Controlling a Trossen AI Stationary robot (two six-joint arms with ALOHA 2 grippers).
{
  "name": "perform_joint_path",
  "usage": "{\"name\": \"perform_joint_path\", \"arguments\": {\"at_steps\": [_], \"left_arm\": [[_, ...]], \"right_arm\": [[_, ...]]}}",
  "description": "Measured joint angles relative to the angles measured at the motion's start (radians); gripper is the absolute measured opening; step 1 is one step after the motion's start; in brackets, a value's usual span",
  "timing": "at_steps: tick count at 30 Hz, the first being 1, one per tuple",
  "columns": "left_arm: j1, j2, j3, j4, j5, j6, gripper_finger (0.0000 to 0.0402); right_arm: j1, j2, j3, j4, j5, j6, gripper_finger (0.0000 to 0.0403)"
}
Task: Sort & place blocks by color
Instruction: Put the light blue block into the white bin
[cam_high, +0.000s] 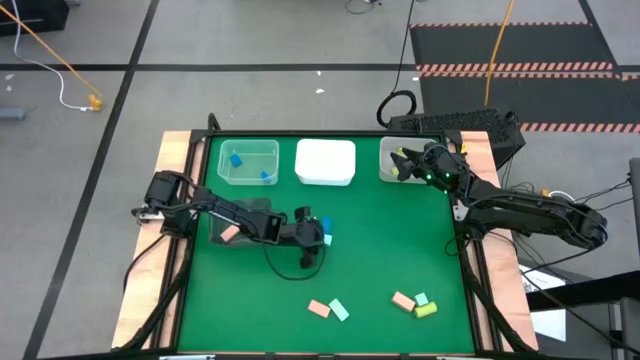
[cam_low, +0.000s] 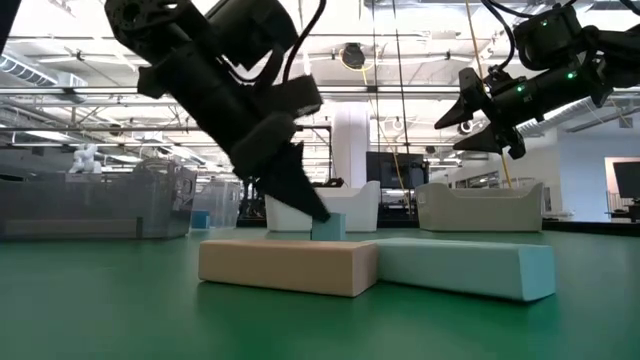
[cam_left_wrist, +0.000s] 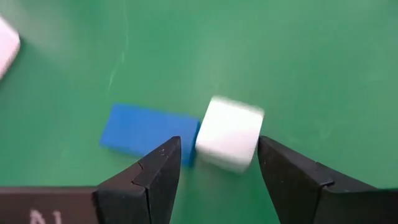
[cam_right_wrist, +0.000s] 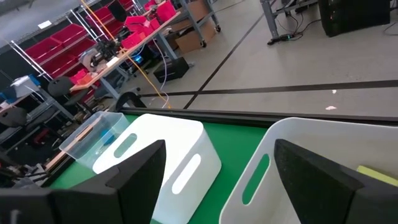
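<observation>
My left gripper (cam_left_wrist: 219, 148) is open, low over the middle of the green table (cam_high: 390, 250). Its fingers stand on either side of a pale mint cube (cam_left_wrist: 229, 133) without touching it. A blue bar (cam_left_wrist: 144, 128) lies flat against that cube's side. In the high view this gripper (cam_high: 316, 231) is beside the blue bar (cam_high: 325, 224). In the low view its fingers (cam_low: 300, 195) point down at the cube (cam_low: 328, 228). My right gripper (cam_high: 404, 160) is open, above the right white bin (cam_high: 385, 172). A yellow-green block (cam_right_wrist: 379, 176) lies inside that bin.
At the far edge stand a clear bin (cam_high: 248, 163) holding blue blocks and a middle white bin (cam_high: 325, 162). Another clear bin (cam_high: 240, 222) under my left arm holds a salmon block (cam_high: 228, 233). Near the front edge lie salmon (cam_high: 318, 308), mint (cam_high: 339, 311) and yellow-green (cam_high: 426, 310) blocks.
</observation>
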Motion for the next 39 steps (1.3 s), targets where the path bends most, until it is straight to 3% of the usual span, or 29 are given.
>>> {"name": "perform_joint_path", "arguments": {"at_steps": [7, 22, 35, 39], "left_arm": [[0.007, 0.0, 0.0, 0.076, 0.008, 0.134, 0.0214], [0.046, 0.031, -0.001, 0.061, 0.161, 0.138, 0.0214], [0.046, 0.028, 0.0, 0.025, 0.161, 0.125, 0.0213], [0.046, 0.028, 0.0, 0.004, 0.161, 0.124, 0.0189]], "right_arm": [[0.0, 0.0, 0.0, 0.0, 0.0, 0.0, 0.029], [0.0, 0.0, 0.0, 0.001, 0.0, 0.001, 0.029], [0.0, 0.0, 0.0, 0.0, 0.002, 0.001, 0.029], [0.0, 0.0, 0.0, 0.0, 0.003, 0.001, 0.029]]}}
